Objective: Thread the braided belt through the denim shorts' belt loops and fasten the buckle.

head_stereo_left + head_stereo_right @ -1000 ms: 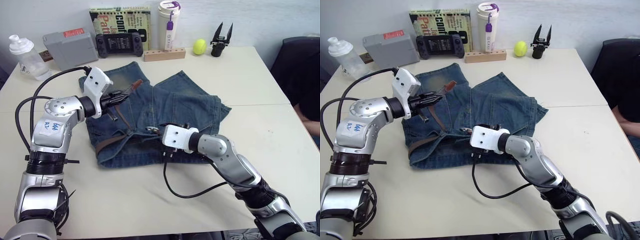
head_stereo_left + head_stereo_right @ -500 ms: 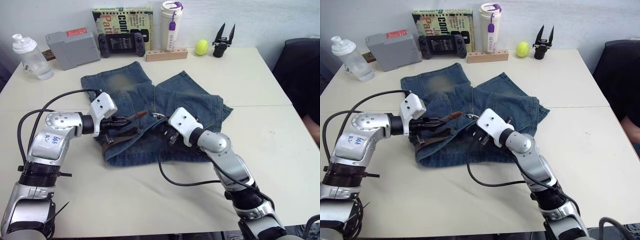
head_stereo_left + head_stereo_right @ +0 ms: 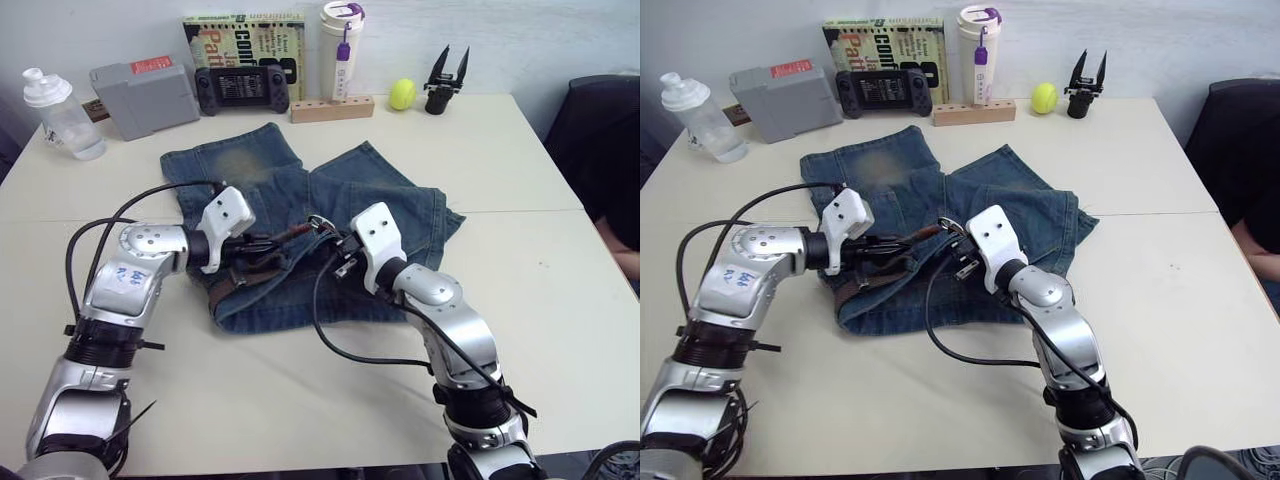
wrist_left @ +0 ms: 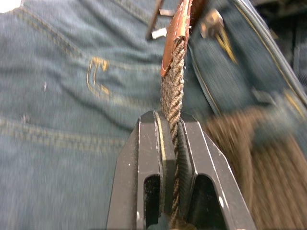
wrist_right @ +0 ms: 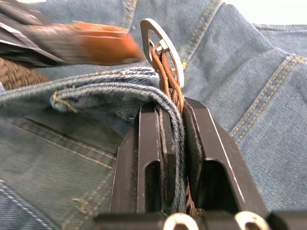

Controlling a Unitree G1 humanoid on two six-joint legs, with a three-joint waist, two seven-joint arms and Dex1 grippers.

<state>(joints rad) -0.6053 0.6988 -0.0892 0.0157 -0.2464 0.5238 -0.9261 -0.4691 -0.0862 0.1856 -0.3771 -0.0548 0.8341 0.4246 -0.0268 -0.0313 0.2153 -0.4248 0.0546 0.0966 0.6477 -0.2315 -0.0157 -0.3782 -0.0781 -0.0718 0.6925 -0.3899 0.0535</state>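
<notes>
While the denim shorts point(image 3: 330, 215) lay spread on the pale table point(image 3: 520, 170), their faded blue cloth was seen with a yellowish worn patch on one leg and tan stitching along the seams. The braided belt point(image 4: 171, 98) appeared as a dark-brown woven strap ending in a reddish-tan leather tip, with a further stretch of it lying along the near edge of the shorts. The buckle point(image 5: 163, 48), a silver metal frame on brown leather, stood upright against a folded band of denim at the waist.

The left gripper point(image 4: 171, 122) was clenched on the braided belt a little behind its leather tip, the strap being pinched edge-on between the two black fingers. The right gripper point(image 5: 172, 112) was clamped on the folded denim band together with the leather just below the buckle. The leather tip was held close beside the buckle frame; whether the two touched could not be told.

The left arm was bent at the elbow and reached across the shorts toward the middle, while the right forearm was raised from the near side, its wrist turned toward the left gripper, so that the two grippers faced one another over the waistband.
</notes>
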